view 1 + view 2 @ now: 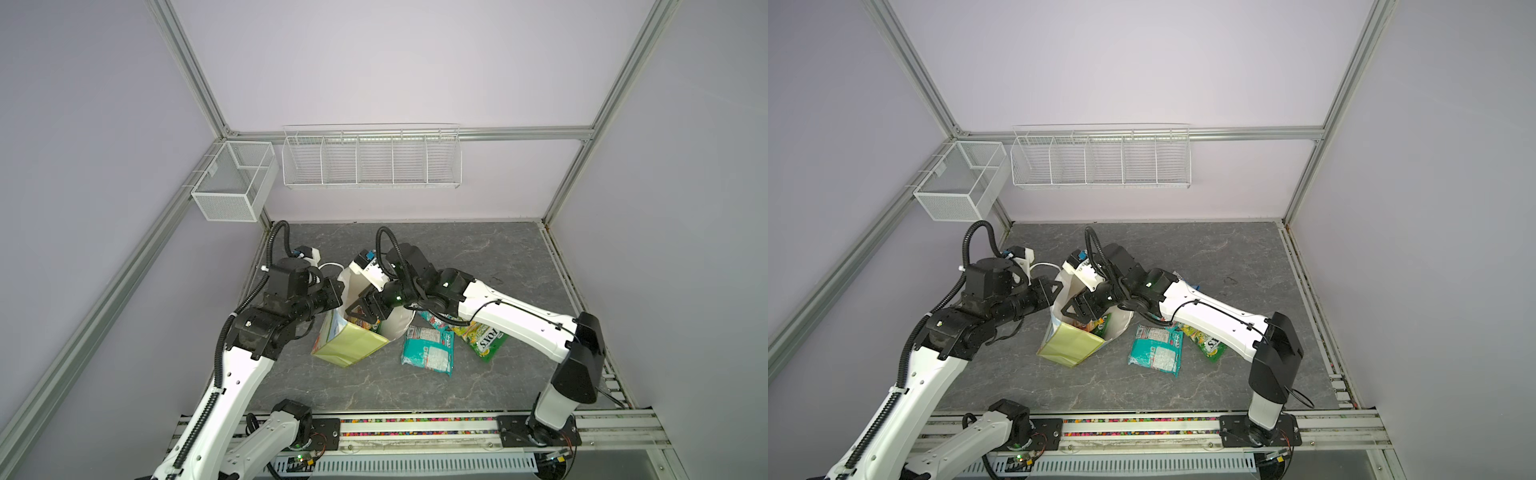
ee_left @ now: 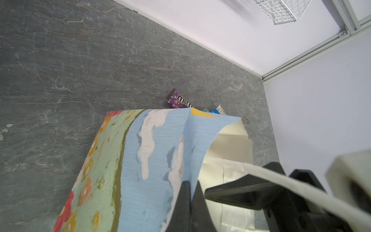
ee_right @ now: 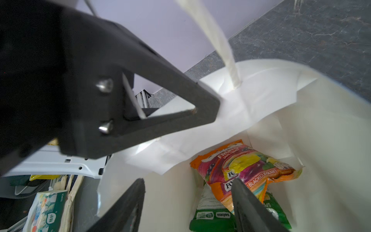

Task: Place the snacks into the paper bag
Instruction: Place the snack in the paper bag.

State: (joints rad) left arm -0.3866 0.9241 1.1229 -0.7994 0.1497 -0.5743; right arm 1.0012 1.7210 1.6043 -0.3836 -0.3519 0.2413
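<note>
Left of the middle of the grey table [image 1: 498, 257], the paper bag [image 1: 349, 343] stands a bit tipped, with its mouth wide open. The left gripper [image 2: 189, 183] is pressed together on the top edge of the bag's painted side. I think it pinches there so the paper does not flop shut and the bag does not fall over while things go in.

The right gripper [image 3: 188, 180] hangs inside the mouth of the bag and points mostly left and only a little down. Its two fingers [image 3: 128, 204] are spread apart, and nothing is between them. Below them, at the bottom of the bag, an orange packet [image 3: 241, 166] lies on top of a green packet [image 3: 210, 217]. So two snacks look to be in already.

More snacks wait outside. A teal packet [image 1: 428, 351] lies flat on the table near the bag. A yellow-green packet [image 1: 484, 338] lies just beside it, partly under the right arm. In the left wrist view, a purple packet [image 2: 179, 100] and a bit of a blue packet [image 2: 218, 109] peek out behind the bag.

I think the job is only partly done. The empty right gripper needs to come up out of the bag without bumping the thin paper wall. The teal packet looks easiest to reach next. The packets are flat and shiny, so they may be slippery to pick up.
</note>
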